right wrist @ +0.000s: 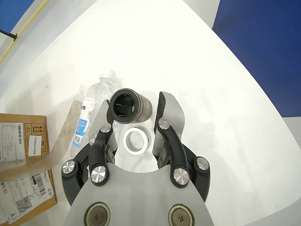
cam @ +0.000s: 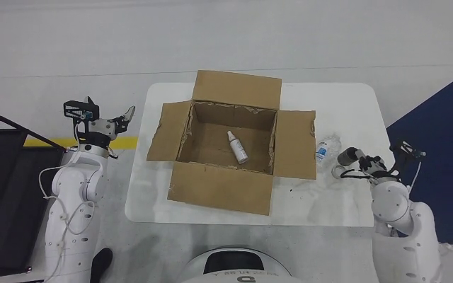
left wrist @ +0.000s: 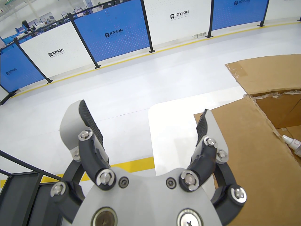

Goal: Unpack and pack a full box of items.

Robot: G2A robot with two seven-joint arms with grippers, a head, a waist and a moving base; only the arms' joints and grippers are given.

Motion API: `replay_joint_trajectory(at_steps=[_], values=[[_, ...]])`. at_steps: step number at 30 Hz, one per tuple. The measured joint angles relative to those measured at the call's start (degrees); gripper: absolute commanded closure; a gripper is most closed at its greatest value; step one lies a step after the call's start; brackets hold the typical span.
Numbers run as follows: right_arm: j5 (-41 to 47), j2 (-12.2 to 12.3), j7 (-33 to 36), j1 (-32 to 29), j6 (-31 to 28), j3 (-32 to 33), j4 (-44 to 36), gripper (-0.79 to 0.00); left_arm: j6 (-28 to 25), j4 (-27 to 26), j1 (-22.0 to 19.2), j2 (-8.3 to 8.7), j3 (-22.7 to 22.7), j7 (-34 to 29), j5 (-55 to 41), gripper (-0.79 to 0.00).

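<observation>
An open cardboard box [cam: 219, 187] stands in the middle of the white table [cam: 333, 106]. A small white bottle [cam: 238, 147] lies on its floor. My left gripper [left wrist: 143, 105] hangs open and empty off the table's left side [cam: 122, 119]. My right gripper [right wrist: 134, 98] is over the table to the right of the box [cam: 345, 157], loosely around a dark metal cylinder [right wrist: 130, 106]. One pad touches the cylinder; a thin gap shows at the other pad [right wrist: 159, 109].
A clear plastic water bottle [right wrist: 94, 109] lies beside the box's right flap [right wrist: 21, 142], also seen from above [cam: 322, 150]. A metal ring [right wrist: 137, 142] lies on the table under my right gripper. A black rack [cam: 14, 184] stands left of the table.
</observation>
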Motion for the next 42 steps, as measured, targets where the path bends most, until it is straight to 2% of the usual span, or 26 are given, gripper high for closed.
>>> replay_joint_trajectory(at_steps=[8,18,29,33,35,42], values=[[-3.1,0.2,2.5,1.5,1.0,-1.8,0.9,-0.342,0.0,0.0,0.0,0.0,0.0,0.0,0.0,-0.785],[-7.2,0.2,3.1,3.4,5.4,-4.4,2.2,-0.271,0.0,0.0,0.0,0.0,0.0,0.0,0.0,-0.785],[-8.2,0.1,4.3,4.5,7.2,-5.5,2.9,-0.237,0.0,0.0,0.0,0.0,0.0,0.0,0.0,-0.785],[-8.1,0.1,3.6,5.0,8.1,-5.6,3.6,-0.172,0.0,0.0,0.0,0.0,0.0,0.0,0.0,-0.785],[-8.6,0.0,3.3,4.9,8.8,-5.8,3.5,0.0,0.0,0.0,0.0,0.0,0.0,0.0,0.0,-0.785],[-8.3,-0.1,3.0,3.0,8.7,-5.5,1.1,0.0,0.0,0.0,0.0,0.0,0.0,0.0,0.0,-0.785]])
